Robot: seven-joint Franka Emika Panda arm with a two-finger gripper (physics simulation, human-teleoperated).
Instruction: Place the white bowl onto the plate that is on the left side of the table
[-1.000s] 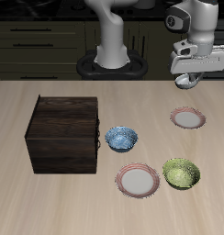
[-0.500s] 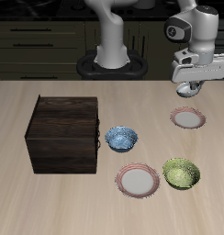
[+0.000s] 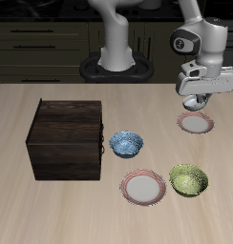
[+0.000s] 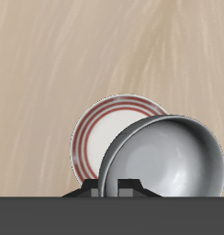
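White bowl (image 4: 164,158) held above pink-rimmed plate (image 3: 195,124).

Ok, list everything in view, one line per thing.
table: one, light tan wood grain, under everything.
wooden box: one, dark brown, standing mid-table.
blue patterned bowl: one, beside the box.
larger plate: one, pink-rimmed, whitish centre, near the table's front edge.
yellow-green bowl: one, beside that plate.
plate: one, pink-red rim, farther back, below the hand.
white bowl: one, grey-white, held in the air above the plate.
hand: one, white and grey, gripping the bowl.
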